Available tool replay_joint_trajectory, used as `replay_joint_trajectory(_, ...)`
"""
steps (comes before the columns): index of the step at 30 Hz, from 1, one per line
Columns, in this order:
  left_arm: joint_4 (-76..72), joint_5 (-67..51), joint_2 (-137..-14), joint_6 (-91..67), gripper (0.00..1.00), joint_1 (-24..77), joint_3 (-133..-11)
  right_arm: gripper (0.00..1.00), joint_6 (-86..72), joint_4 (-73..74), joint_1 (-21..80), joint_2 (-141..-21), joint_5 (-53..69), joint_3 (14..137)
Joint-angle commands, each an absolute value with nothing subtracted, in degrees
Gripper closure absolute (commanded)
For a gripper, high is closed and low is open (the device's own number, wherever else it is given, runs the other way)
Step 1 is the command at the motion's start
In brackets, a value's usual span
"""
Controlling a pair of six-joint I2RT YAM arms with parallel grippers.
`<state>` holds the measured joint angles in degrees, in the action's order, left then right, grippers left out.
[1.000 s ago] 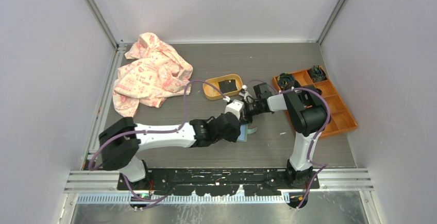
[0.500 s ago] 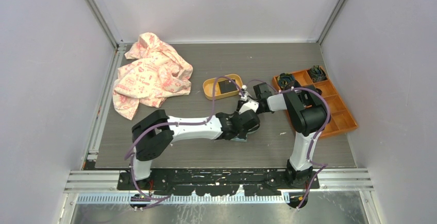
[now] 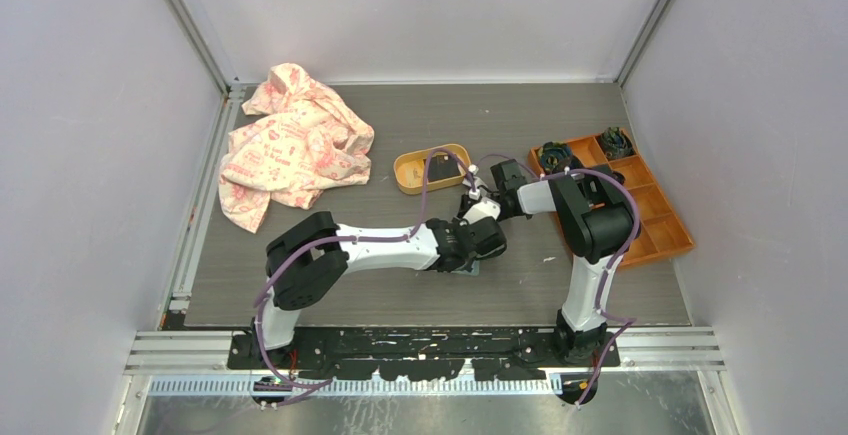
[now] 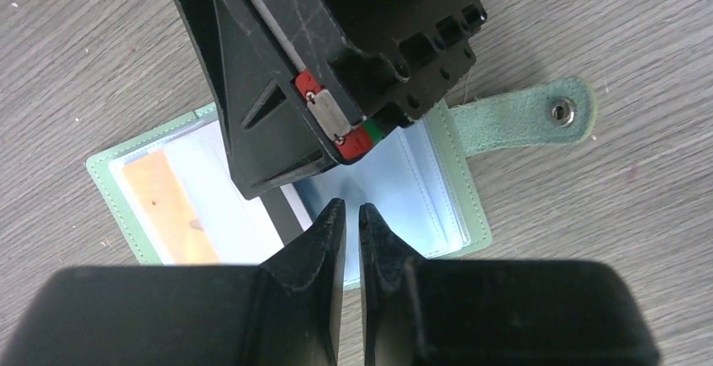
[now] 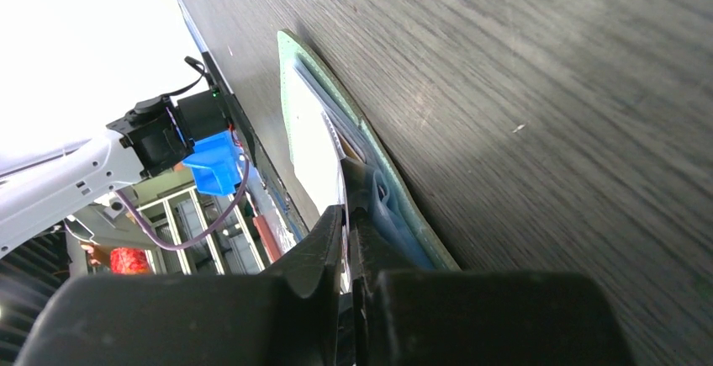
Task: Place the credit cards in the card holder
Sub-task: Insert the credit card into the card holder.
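Observation:
The sage-green card holder (image 4: pixel 454 172) lies open on the table, its snap strap (image 4: pixel 525 114) pointing right; only a sliver shows in the top view (image 3: pixel 468 268). A beige-gold card (image 4: pixel 155 206) sits in its left side. My right gripper (image 5: pixel 346 208) is shut on a white card (image 5: pixel 315 143) with a dark stripe (image 4: pixel 276 213), held edge-down against the holder's middle slots. My left gripper (image 4: pixel 351 210) hovers just above the holder's right slots, jaws almost closed and empty. A black card (image 3: pixel 440 166) lies in the yellow tray (image 3: pixel 405 177).
An orange compartment box (image 3: pixel 650 220) with dark items stands at the right. A pink patterned cloth (image 3: pixel 290 145) lies at the back left. Both arms crowd the table's middle over the holder.
My left arm has moved down; its gripper now sits over the holder beside the right gripper. The right gripper has barely moved.

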<state>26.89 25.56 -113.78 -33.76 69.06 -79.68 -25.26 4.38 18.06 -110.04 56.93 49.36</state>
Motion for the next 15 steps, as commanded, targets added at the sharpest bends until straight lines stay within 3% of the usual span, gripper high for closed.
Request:
replay_joint_trajectory(1,27.63,28.69,-112.97,-33.11,0.87,69.26,-79.04,0.88,-22.85,5.35,18.43,-111.12,53.18,50.58)
replay_joint_trajectory(15,27.04,31.9,-109.8,-34.33,0.79,67.33,-74.88,0.66,-20.95,8.15,18.42,-110.33,53.7,52.07)
